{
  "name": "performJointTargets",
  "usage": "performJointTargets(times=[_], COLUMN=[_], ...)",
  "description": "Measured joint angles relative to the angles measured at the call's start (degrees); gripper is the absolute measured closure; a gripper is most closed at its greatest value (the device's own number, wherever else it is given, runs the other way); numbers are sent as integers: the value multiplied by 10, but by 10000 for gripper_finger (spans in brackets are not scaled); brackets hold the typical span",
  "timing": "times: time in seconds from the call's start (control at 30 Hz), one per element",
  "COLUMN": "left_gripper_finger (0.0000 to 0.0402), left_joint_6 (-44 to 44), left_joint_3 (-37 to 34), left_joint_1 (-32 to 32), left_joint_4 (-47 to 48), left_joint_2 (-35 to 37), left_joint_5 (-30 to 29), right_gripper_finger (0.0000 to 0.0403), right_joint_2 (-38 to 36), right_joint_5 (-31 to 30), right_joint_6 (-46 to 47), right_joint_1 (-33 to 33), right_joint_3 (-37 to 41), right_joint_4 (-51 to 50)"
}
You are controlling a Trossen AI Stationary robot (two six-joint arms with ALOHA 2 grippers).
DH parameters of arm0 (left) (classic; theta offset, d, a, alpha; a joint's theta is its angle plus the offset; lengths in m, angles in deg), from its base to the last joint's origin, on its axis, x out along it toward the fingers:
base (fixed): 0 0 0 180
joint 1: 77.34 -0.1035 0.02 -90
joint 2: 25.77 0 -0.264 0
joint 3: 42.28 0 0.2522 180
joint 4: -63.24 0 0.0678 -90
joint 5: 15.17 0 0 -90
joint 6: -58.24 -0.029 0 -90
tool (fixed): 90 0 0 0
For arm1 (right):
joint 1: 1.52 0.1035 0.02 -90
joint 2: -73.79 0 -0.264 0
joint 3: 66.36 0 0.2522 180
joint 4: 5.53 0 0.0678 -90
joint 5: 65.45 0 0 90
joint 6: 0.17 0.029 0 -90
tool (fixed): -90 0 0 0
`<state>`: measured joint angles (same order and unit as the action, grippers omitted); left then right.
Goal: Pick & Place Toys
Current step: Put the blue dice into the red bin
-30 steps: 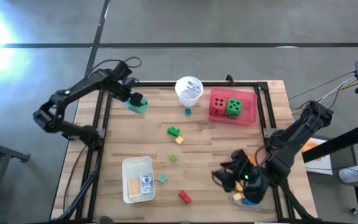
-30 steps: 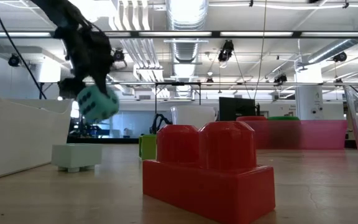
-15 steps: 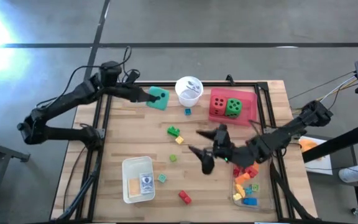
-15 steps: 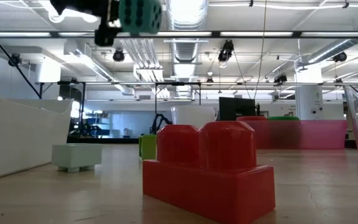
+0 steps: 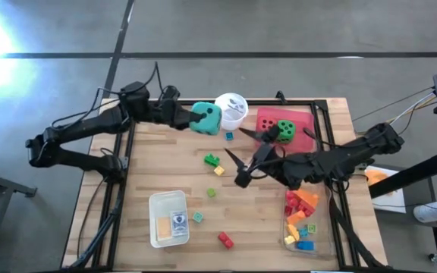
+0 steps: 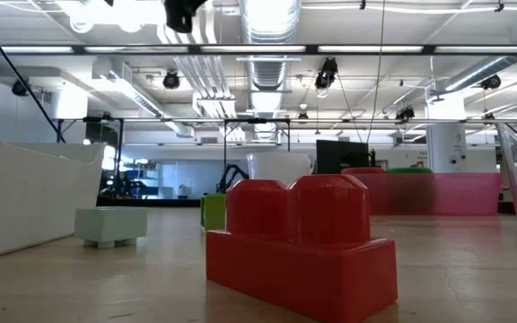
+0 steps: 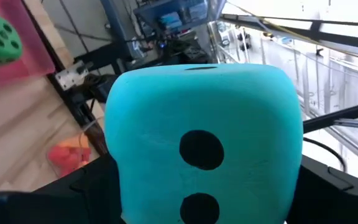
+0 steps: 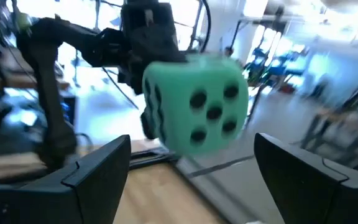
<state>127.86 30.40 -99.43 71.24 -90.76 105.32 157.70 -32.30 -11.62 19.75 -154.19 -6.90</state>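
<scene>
The left gripper (image 5: 203, 119) is clamped on the teal die (image 5: 205, 118), which sits between its jaws, lifted above the table (image 5: 165, 159) just beside the white cup (image 5: 231, 108). The right gripper (image 5: 243, 154) hangs with jaws wide apart and nothing between them, near the pink tray (image 5: 303, 136) holding the green die (image 5: 285, 130).

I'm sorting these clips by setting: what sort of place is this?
Probably a robotics lab or workshop: exposed ceiling ducts and strip lights overhead, a wooden table in a black frame on bare concrete, toys laid out. The left hand holds a teal die.
</scene>
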Motion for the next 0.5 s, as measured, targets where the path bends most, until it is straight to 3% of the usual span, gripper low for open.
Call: performJointTargets(times=[0.13, 0.33, 0.5], left_gripper_finger=[78, 78, 78], left_joint_6=[31, 83, 98], left_joint_3=[-1, 0, 0], left_joint_1=[4, 9, 20], left_joint_4=[-41, -125, -137], left_joint_2=[-29, -58, -69], left_joint_5=[0, 10, 8], right_gripper_finger=[70, 70, 70], right_joint_2=[24, 59, 84], right_joint_5=[-2, -8, -74], right_joint_6=[-82, -99, -118], right_joint_1=[-11, -32, -46], right_joint_3=[-35, -68, -96], right_joint_4=[0, -2, -2])
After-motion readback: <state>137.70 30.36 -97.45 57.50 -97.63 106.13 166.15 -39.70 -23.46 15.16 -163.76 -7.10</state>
